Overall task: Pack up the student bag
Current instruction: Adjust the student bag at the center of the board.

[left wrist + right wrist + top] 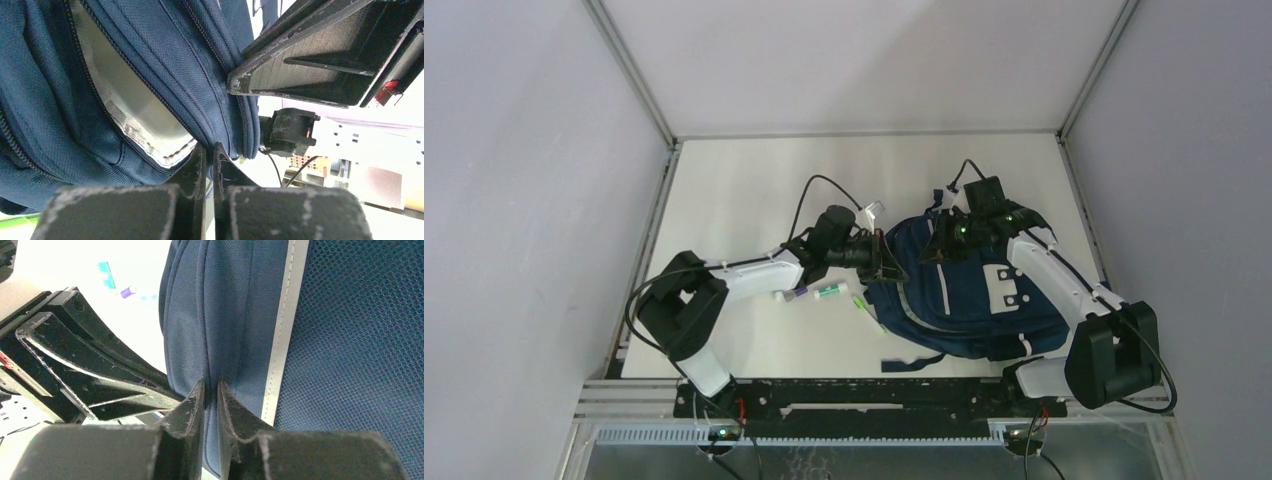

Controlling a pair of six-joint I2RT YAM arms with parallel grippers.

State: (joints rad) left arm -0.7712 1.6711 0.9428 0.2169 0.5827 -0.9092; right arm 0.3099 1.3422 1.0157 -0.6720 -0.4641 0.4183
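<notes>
1. While the student bag [969,300] lies flat on the right half of the table [744,200], both arms reach onto it.
2. At its zippered left edge, the left gripper [210,150] has its jaws pressed together, nipping the fabric beside a pale-lined opening.
3. The right gripper [211,387] has its jaws nearly closed on a fold of navy fabric, next to the pale piping strip.
4. Both grippers sit near each other at the bag's far left corner.

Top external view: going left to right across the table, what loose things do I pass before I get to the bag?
Small purple-capped item → green-and-white tube → green pen → student bag.
</notes>
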